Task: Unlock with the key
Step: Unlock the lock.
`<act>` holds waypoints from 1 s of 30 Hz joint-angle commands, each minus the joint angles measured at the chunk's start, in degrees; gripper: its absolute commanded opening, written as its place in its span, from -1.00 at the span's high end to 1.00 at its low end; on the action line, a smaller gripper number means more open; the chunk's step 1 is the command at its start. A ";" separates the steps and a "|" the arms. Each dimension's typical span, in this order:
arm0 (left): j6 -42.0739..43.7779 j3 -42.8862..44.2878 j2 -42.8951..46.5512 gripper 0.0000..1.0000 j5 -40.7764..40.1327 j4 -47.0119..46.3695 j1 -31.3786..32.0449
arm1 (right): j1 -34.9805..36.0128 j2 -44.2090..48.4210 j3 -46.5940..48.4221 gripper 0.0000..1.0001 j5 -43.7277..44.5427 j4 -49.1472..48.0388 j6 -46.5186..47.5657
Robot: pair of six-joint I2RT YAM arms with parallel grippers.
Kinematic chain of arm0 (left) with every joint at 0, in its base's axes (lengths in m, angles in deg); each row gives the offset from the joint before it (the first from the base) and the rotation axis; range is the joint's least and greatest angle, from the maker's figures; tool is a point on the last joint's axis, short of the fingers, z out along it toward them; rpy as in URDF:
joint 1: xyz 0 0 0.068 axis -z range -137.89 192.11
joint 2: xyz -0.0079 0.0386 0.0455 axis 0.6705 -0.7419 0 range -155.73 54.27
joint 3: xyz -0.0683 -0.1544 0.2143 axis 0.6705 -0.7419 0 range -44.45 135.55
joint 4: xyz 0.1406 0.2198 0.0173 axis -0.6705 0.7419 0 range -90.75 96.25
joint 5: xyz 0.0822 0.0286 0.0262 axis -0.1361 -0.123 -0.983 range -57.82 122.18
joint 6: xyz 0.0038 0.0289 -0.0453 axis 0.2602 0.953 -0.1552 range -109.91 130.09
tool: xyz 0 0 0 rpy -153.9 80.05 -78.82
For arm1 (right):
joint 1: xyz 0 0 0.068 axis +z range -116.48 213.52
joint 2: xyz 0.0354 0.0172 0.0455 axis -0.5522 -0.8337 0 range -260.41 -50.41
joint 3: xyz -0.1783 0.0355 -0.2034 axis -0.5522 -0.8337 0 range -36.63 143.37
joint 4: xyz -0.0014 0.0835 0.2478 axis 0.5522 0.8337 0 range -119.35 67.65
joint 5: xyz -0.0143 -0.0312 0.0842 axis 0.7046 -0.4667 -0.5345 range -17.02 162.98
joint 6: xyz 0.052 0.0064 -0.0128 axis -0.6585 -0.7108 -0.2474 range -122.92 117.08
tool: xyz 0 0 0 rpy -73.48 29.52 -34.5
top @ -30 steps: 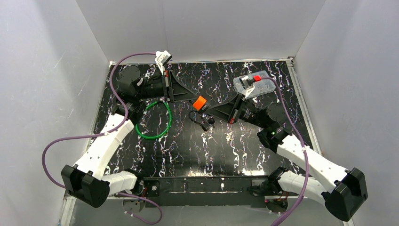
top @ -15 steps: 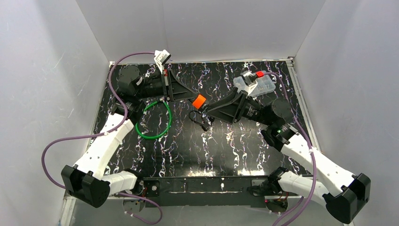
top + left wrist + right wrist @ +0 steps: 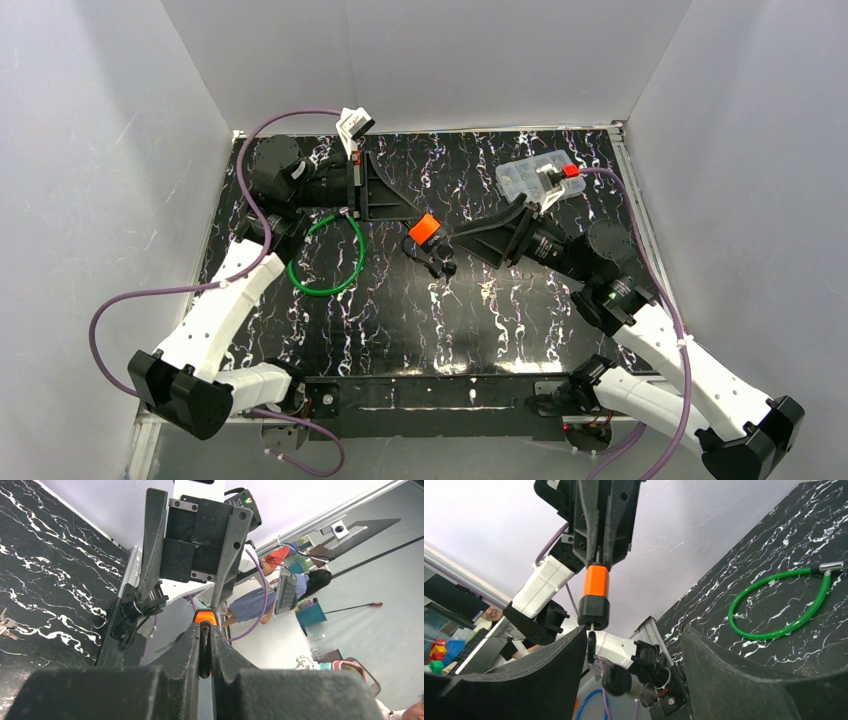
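Lock (image 3: 205, 616) plainly visible — pinched in L hand (image 3: 202, 634).

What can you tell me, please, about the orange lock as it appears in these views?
The lock is a small cylinder, orange at one end and black at the other, and looks like plastic. It is held off the table, its orange end pinched in the shut left end effector. A thin metal stem, probably the key, sticks out of its black end. The right end effector stands open just short of it, not touching.
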 commanded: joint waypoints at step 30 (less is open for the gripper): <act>1.27 0.76 -0.44 1.00 0.05 0.51 -1.45 | -0.21 3.26 1.44 -0.09 1.04 5.30 2.69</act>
